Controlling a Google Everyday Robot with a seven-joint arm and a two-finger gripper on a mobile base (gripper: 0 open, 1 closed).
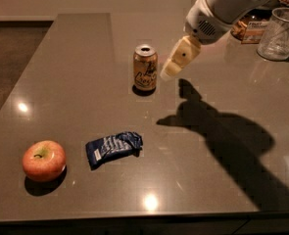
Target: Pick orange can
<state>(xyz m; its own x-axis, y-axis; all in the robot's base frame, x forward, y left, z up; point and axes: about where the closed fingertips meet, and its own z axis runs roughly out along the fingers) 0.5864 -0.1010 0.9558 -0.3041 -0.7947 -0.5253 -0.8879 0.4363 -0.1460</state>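
Note:
The orange can (145,67) stands upright on the grey table (65,82), near the middle of its far half. It has dark cursive script on its side and a silver top. My gripper (176,62) hangs from the white arm coming in from the upper right. It is above the table, just to the right of the can and apart from it. Only one cream-coloured finger shows, pointing down and to the left.
A red-orange apple (44,160) lies at the front left. A crumpled blue snack bag (113,148) lies to its right. A clear plastic cup (280,33) and a snack packet (254,29) stand at the far right. The table's left edge drops to a brown floor.

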